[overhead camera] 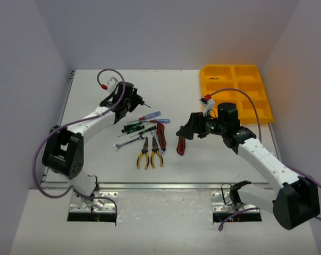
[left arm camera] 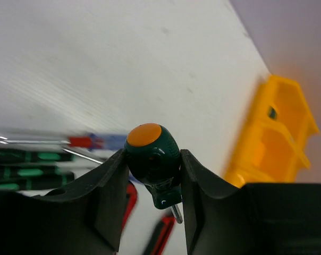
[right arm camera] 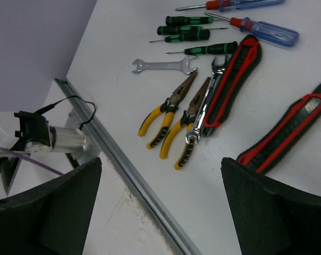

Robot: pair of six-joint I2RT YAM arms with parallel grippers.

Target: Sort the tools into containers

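up at far left, our left gripper (left arm camera: 152, 162) clamps a green-handled, orange-capped screwdriver (left arm camera: 150, 154), tip pointing right; yellow plastic tray (left arm camera: 256, 143) sits well to its right, nearer our right gripper (right arm camera: 160, 183), jaws spread, empty.

Left claw (left arm camera: 152, 159) clamped, arm extended; right claw (right arm camera: 160, 166) spread wide, angled down

White arm links (overhead camera: 264, 159), black joints (overhead camera: 294, 204), black fingers (left arm camera: 99, 196), purple cables (overhead camera: 244, 97).
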